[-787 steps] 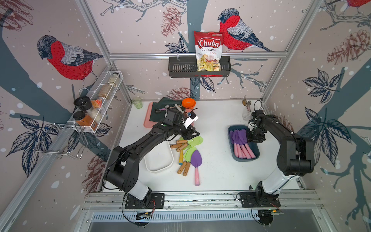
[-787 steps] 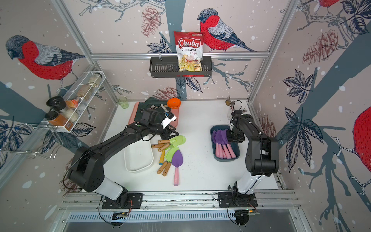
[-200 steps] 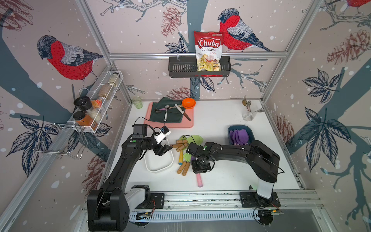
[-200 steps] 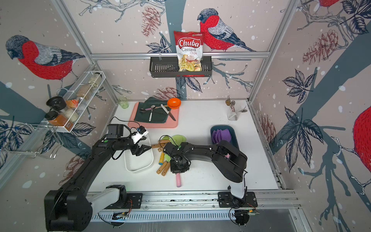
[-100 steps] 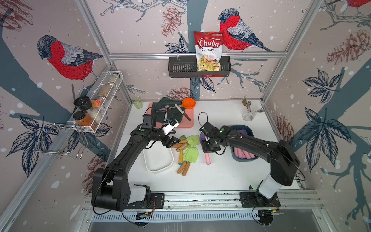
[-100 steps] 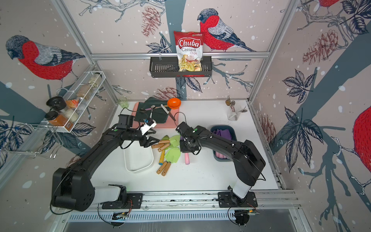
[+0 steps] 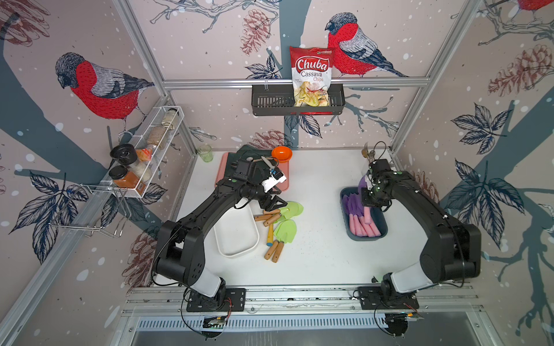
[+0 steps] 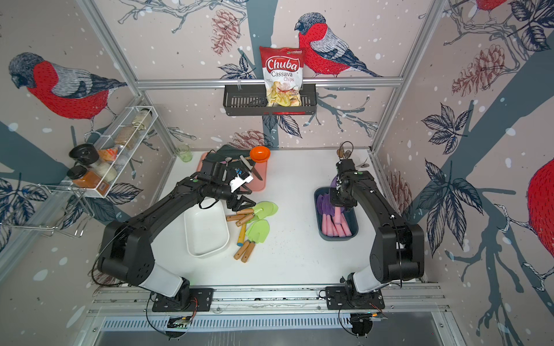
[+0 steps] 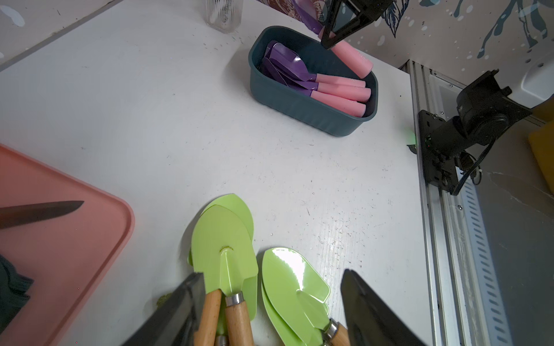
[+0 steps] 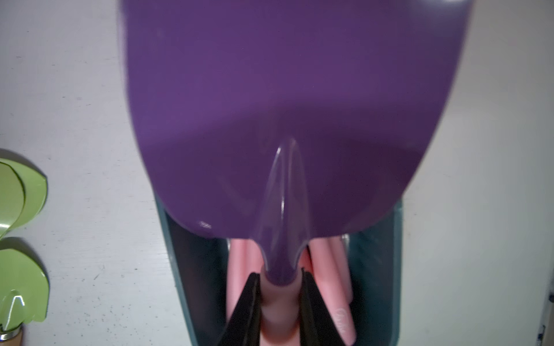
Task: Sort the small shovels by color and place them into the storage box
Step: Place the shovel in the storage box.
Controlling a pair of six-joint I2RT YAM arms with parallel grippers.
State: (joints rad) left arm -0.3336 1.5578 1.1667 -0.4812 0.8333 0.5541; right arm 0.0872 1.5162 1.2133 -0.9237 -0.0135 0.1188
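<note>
A purple shovel (image 10: 278,104) held over the blue box (image 7: 380,223)

The right gripper (image 10: 280,287) is clamped on its pink handle, right of centre in both top views. The left gripper (image 9: 272,274), jaws apart, hangs over the green shovels (image 7: 286,230) at mid-frame, beside the white tray (image 7: 236,236).

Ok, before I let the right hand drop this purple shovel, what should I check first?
1. Grip: the right hand is shut on the held purple shovel at its pink handle: ok.
2. Handle end over the blue box: ok.
3. Blade inside the box's far rim: cannot tell; the blade hides that rim in the right wrist view.
4. Sorting: the boxed purple shovels are the only contents: ok.
5. Left hand open over the green shovels, well apart from the right arm: ok.
6. White box has nothing in it, ready for greens: ok.
</note>
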